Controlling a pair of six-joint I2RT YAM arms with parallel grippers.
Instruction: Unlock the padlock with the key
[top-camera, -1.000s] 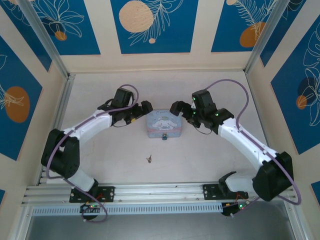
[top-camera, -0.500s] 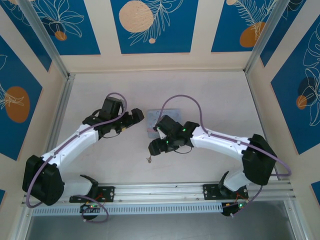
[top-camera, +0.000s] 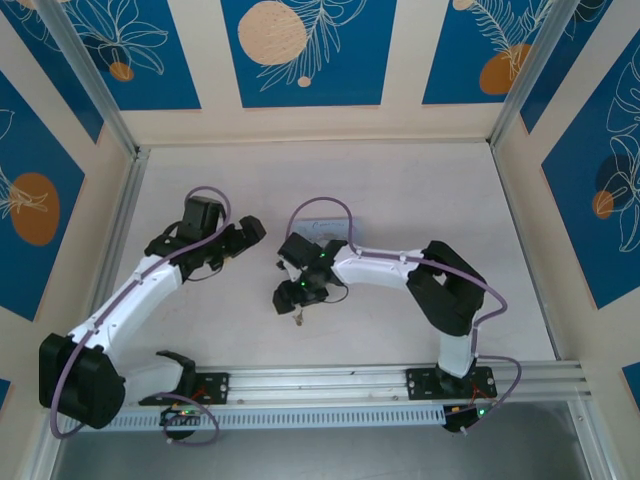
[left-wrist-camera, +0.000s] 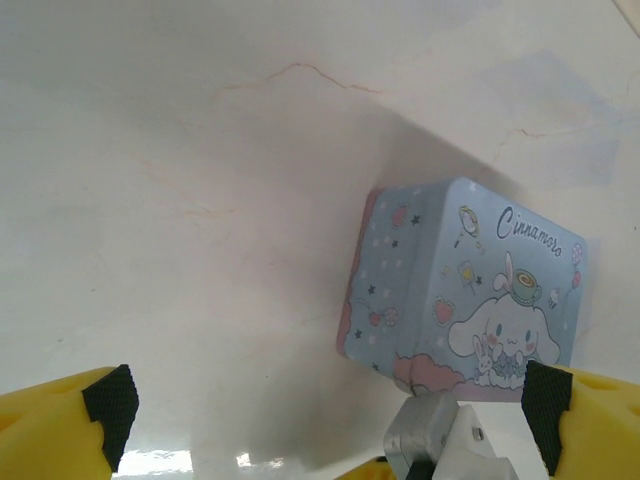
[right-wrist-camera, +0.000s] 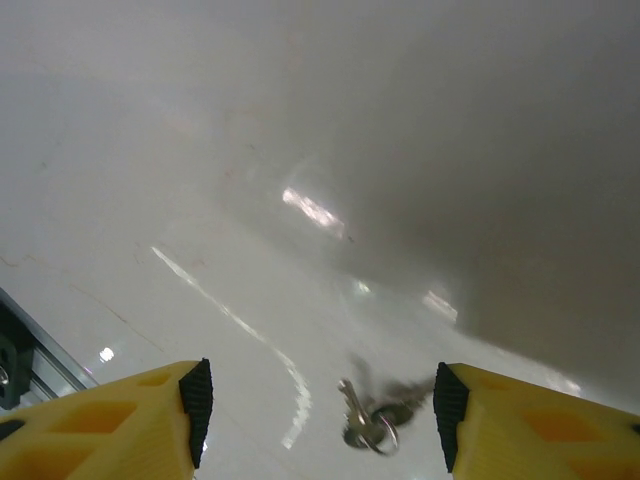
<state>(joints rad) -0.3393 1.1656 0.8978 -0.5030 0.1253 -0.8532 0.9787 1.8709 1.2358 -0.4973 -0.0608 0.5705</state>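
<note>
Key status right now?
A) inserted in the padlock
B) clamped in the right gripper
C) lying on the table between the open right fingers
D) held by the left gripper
C: in the right wrist view the key lies flat on the table between the spread fingers of the right gripper, which is not closed on it.
</note>
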